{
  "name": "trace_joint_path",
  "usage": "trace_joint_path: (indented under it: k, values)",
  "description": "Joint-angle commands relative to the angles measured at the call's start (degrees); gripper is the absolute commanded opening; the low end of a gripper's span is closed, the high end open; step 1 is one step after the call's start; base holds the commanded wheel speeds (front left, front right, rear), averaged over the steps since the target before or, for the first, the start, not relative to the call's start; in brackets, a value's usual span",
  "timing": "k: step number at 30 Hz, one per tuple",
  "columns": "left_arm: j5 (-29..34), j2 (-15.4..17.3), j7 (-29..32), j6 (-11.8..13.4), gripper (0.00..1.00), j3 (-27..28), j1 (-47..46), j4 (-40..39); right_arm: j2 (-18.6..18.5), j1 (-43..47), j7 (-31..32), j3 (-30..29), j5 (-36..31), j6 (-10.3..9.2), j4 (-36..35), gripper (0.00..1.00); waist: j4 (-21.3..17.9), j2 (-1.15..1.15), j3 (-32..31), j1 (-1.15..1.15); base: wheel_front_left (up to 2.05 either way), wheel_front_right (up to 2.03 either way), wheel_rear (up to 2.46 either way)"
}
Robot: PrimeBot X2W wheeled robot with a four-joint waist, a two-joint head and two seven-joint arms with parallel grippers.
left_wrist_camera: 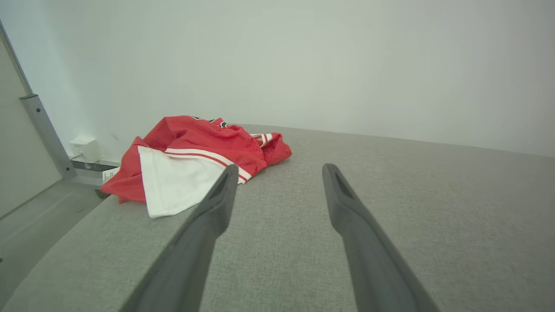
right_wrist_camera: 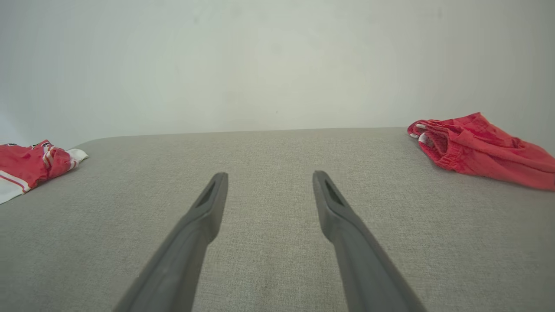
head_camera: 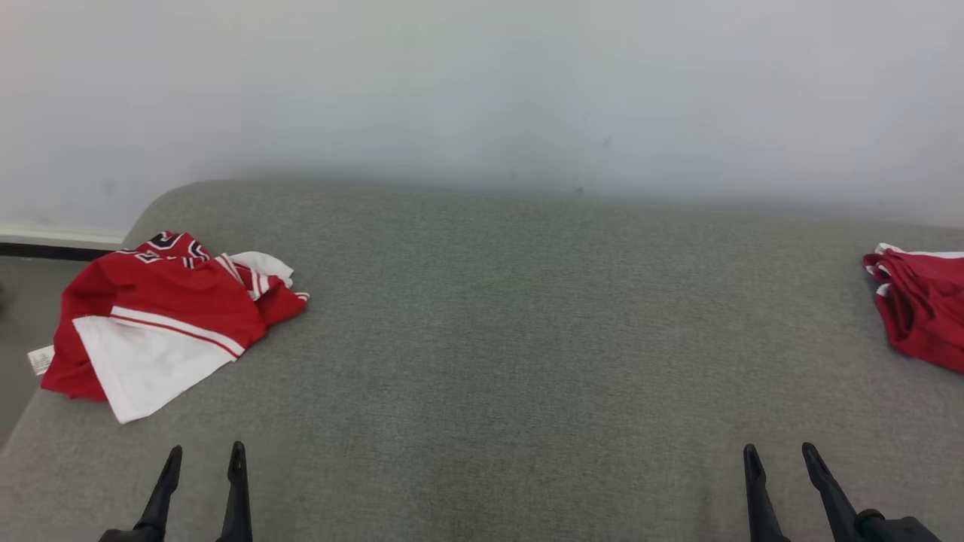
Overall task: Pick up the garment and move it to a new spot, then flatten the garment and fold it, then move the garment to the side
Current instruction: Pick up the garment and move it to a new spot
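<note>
We spot crumpled red-and-white jersey [head_camera: 162,309] at far-left corner of grey fabric cushion [head_camera: 512,339]; red shorts [head_camera: 922,309] at its right edge. Our left gripper [head_camera: 206,450] and right gripper [head_camera: 780,449] spread wide, empty, over its near edge.

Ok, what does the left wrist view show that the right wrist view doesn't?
Left wrist view's own: the open left claw, a white wall box, a metal rail and the floor beside the cushion's edge. Right wrist view's own: the open right claw and a crumpled red garment at its right. Shared: the red-and-white garment, the grey cushion and the pale wall.
</note>
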Motion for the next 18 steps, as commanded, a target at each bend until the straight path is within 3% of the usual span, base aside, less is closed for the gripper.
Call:
trace_joint_path:
  k: [1,18]
  values:
    - [-0.69,0.18,-0.16,0.29,1.0,0.15,0.2,0.18,0.25,0.47,-0.34,-0.02,0.22,-0.14,0.12,1.0,2.53,0.0,-0.08,0.0,0.0,0.0,0.0]
    - [-1.36,1.28,-0.16,0.8,1.0,1.64,-0.01,1.04,0.66,-0.61,-1.37,0.8,0.4,-0.14,2.61,1.0,18.64,0.0,1.34,0.0,0.0,0.0,0.0]
